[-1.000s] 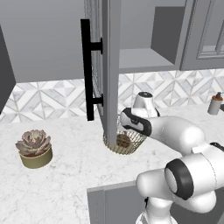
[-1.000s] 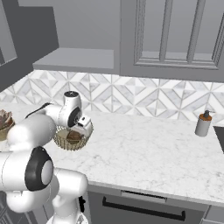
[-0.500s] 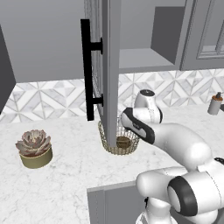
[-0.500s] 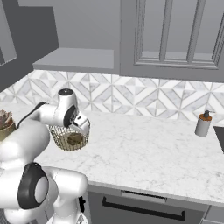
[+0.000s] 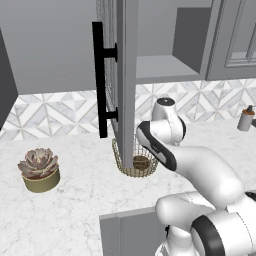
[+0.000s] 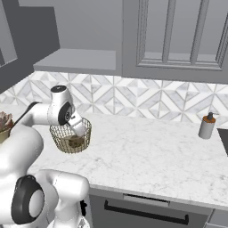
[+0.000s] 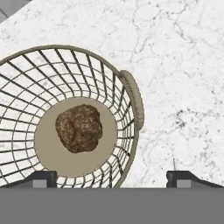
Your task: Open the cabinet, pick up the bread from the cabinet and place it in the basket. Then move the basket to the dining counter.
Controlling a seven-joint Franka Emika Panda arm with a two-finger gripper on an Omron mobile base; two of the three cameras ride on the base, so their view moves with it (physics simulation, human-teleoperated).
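Marble worktop point(image 7: 175, 65): hand view reveals bread point(image 7: 79, 127) inside basket point(image 7: 131, 94).

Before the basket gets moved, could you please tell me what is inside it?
The bread lies alone on the basket's solid base. Nothing else shows through the mesh; the floor under the bread is covered.

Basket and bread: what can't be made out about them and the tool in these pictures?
- Left base view: the open cabinet door crosses the basket, hiding its middle; the bread shows only partly through the mesh.
- Right base view: the arm covers the basket's far rim, and the bread is just a brown lump through the mesh.
- Hand view: the left edge cuts off the basket; only the tips of the open tool show, astride the near rim.
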